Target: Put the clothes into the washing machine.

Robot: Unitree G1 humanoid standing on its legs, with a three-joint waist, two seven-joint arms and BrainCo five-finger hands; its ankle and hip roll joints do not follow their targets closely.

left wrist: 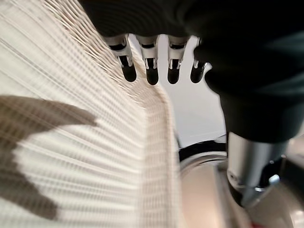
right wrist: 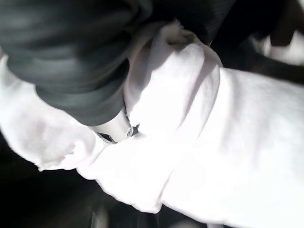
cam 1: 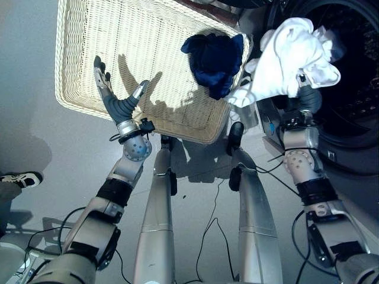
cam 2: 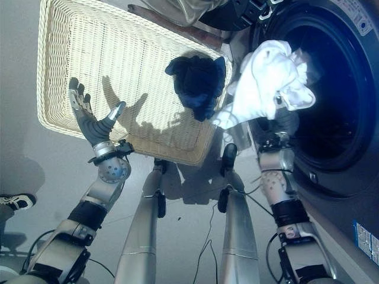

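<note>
Your right hand is clamped on the white cloth at the drum mouth, but a tail droops outside and could snag the rim. Dark cloth waits in the basket; left hand hangs open.

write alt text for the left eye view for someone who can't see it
The robot's right hand holds a bunched white garment up at the dark washing machine drum. Its left hand hovers open over a wicker basket with a dark blue garment in its corner.
</note>
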